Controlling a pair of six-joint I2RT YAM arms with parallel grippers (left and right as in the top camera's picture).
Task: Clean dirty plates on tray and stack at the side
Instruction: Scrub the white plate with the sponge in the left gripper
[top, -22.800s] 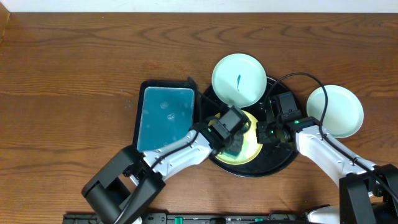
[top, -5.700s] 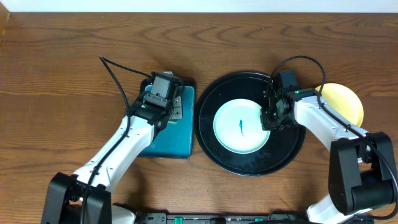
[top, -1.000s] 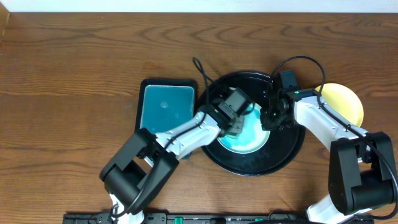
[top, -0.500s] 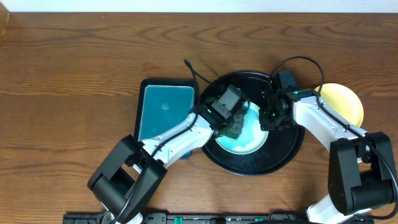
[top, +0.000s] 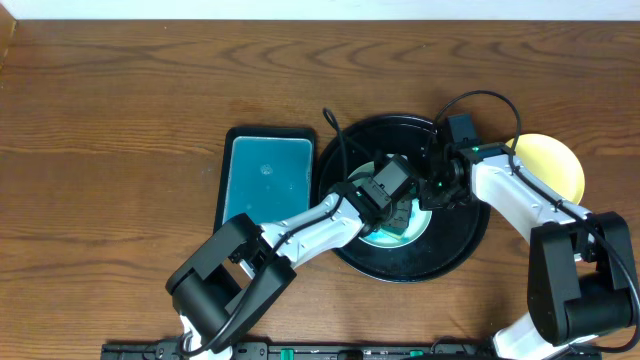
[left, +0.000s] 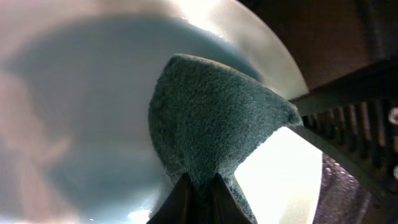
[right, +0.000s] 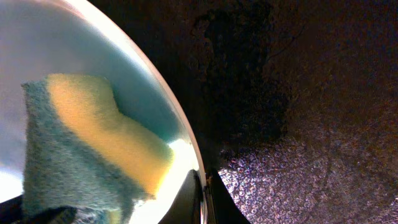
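Overhead, a mint plate (top: 384, 236) is seen mid black tray (top: 452, 250). A sponge (left: 211, 118) is clamped in the left gripper (top: 400, 207) and pressed on it. Its right rim is pinched by the right gripper (top: 432, 190). A yellow plate (top: 556, 165) is set beside the tray's right edge. Wide table (top: 150, 90) is seen along the top.

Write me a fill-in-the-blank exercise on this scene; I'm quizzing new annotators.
1. The left claw presses a ____ onto the plate.
2. The right claw pinches that plate by its ____.
3. The plate lies on the round ____ tray.
4. The other plate, right of the tray, is pale ____.
Missing words: sponge, rim, black, yellow.
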